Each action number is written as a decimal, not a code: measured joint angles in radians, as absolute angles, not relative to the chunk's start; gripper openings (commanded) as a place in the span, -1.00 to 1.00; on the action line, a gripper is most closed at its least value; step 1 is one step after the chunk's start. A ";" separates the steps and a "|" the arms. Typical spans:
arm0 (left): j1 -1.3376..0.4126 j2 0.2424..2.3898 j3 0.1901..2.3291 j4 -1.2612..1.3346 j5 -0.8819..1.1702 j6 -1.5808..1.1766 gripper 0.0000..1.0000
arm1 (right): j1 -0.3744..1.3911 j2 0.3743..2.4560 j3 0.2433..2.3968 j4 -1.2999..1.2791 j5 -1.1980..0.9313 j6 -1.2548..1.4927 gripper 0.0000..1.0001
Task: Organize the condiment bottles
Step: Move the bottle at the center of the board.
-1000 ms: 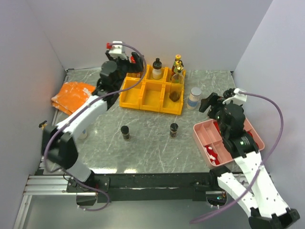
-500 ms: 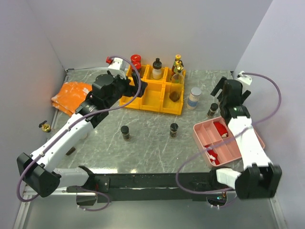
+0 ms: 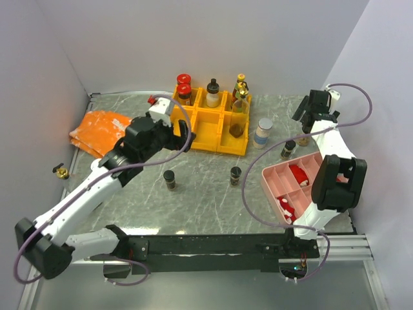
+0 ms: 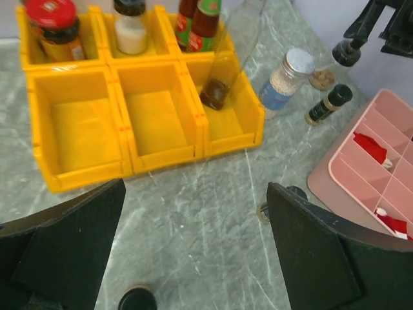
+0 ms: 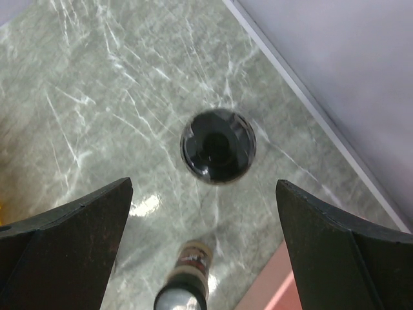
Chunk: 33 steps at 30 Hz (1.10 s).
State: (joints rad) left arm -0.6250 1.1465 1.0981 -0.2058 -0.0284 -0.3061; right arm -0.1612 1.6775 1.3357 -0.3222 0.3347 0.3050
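Observation:
Six yellow bins point(image 3: 193, 129) stand at the back. The back row holds red-capped jars point(image 3: 184, 87), a black-capped white bottle point(image 3: 212, 93) and a gold-capped bottle point(image 3: 241, 85). A clear bottle point(image 3: 237, 119) leans in the front right bin. A silver-capped jar point(image 3: 262, 132) and two small black-capped bottles point(image 3: 288, 149) point(image 3: 303, 137) stand to their right. Two dark bottles point(image 3: 169, 179) point(image 3: 235, 175) stand in the middle. My left gripper point(image 3: 184, 139) is open and empty in front of the bins point(image 4: 155, 123). My right gripper point(image 3: 308, 115) is open above a black cap point(image 5: 217, 145).
A pink divided tray point(image 3: 310, 194) with red and white packets lies at the right; its corner shows in the right wrist view point(image 5: 271, 294). An orange cloth point(image 3: 97, 129) lies at the back left. The side walls are close. A small brass object point(image 3: 61, 172) sits at the left edge.
My left gripper has drawn back from the back left bin toward the middle, and the red-capped jars now show there. My right gripper has swung from the tray to the back right corner.

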 measured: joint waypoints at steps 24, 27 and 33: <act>-0.645 0.920 1.013 -0.121 -0.199 -0.267 0.93 | -0.241 1.914 1.443 -0.364 0.214 0.301 -0.09; -0.645 0.921 1.013 -0.124 -0.199 -0.267 0.93 | -0.241 1.886 1.401 -0.334 0.219 0.290 -0.19; -0.645 0.917 1.013 -0.128 -0.228 -0.267 0.93 | -0.226 1.776 1.372 -0.337 0.232 0.275 -0.30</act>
State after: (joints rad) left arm -0.6453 0.9173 1.0130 -0.1276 -0.2283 -0.2668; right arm -0.2264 1.7760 1.3724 -0.3367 0.2321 0.2749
